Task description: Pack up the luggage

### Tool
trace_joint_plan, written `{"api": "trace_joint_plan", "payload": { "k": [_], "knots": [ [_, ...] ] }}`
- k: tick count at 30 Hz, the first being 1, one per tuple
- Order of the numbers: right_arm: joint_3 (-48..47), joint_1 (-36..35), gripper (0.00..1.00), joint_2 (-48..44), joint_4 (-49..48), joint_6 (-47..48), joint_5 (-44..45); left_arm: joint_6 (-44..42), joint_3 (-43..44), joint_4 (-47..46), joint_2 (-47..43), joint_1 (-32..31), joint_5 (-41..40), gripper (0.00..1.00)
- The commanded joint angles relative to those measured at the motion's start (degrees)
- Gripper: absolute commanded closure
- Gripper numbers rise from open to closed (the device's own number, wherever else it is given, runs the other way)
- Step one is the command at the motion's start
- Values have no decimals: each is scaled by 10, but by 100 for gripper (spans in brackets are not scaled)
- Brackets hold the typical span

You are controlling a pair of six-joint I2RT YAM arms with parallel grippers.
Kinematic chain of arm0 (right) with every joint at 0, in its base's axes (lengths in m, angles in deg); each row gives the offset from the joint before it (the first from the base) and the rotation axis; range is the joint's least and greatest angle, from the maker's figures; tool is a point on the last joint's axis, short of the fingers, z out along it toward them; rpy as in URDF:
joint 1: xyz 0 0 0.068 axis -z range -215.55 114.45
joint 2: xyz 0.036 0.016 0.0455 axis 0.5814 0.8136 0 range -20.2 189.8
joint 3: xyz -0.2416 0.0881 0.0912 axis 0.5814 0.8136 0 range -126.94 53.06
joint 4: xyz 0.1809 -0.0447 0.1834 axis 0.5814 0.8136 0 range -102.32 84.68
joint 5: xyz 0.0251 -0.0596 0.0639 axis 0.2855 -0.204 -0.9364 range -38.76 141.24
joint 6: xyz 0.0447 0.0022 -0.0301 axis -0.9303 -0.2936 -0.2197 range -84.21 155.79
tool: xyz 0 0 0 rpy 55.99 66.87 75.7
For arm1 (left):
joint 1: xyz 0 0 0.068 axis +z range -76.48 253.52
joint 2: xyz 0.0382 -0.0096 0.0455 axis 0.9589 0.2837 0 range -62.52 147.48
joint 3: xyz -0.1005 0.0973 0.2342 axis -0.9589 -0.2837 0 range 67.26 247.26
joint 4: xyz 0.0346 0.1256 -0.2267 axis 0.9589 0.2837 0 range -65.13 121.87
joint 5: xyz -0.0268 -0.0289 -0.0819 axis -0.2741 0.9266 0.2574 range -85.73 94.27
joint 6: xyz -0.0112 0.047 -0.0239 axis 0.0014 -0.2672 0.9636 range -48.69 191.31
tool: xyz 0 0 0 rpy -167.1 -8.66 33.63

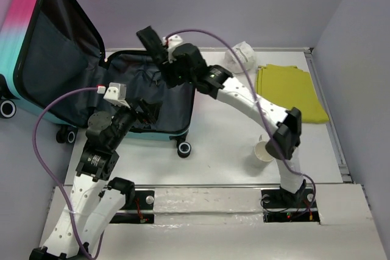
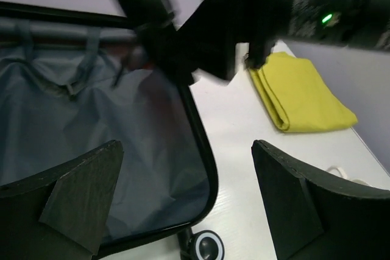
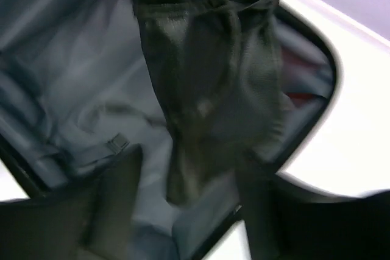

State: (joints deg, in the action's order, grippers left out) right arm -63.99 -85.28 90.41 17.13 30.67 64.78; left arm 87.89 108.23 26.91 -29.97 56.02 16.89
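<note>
The luggage (image 1: 24, 35) lies open at the back left, with its pink-to-teal lid propped up and its dark grey lining (image 1: 131, 83) exposed. My right gripper (image 1: 155, 45) reaches over the open half. A black mesh bag (image 3: 207, 77) hangs between its fingers (image 3: 119, 199) above the lining (image 3: 67, 77); the view is blurred. My left gripper (image 1: 145, 111) is open and empty over the suitcase's open half. Its fingers (image 2: 79, 193) are well above the black rim (image 2: 204, 150).
A folded yellow cloth (image 1: 292, 89) lies at the back right and also shows in the left wrist view (image 2: 298, 92). A white bundle (image 1: 242, 53) sits behind it. A white mug (image 1: 263, 152) stands near the right arm's base.
</note>
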Motion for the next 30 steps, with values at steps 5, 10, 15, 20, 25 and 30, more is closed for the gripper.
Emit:
{"api": "trace_joint_plan", "payload": {
  "k": [5,10,15,20,25,30],
  "knots": [
    [23,31,18,14,-14,-24,-6,1,29,10,-22,4,-70,1],
    [98,132,18,-54,-51,-36,-26,0,29,10,-23,0,-66,1],
    [80,262,18,-9,-50,-15,-38,-1,28,10,-24,-1,-66,1],
    [-5,322,19,81,-33,35,-28,-1,28,10,-15,-4,-64,1],
    [-95,362,19,177,-32,78,-18,-1,28,9,-4,-6,-61,1],
    [-175,399,19,244,-31,67,-46,-2,28,8,8,-7,-55,1]
  ]
}}
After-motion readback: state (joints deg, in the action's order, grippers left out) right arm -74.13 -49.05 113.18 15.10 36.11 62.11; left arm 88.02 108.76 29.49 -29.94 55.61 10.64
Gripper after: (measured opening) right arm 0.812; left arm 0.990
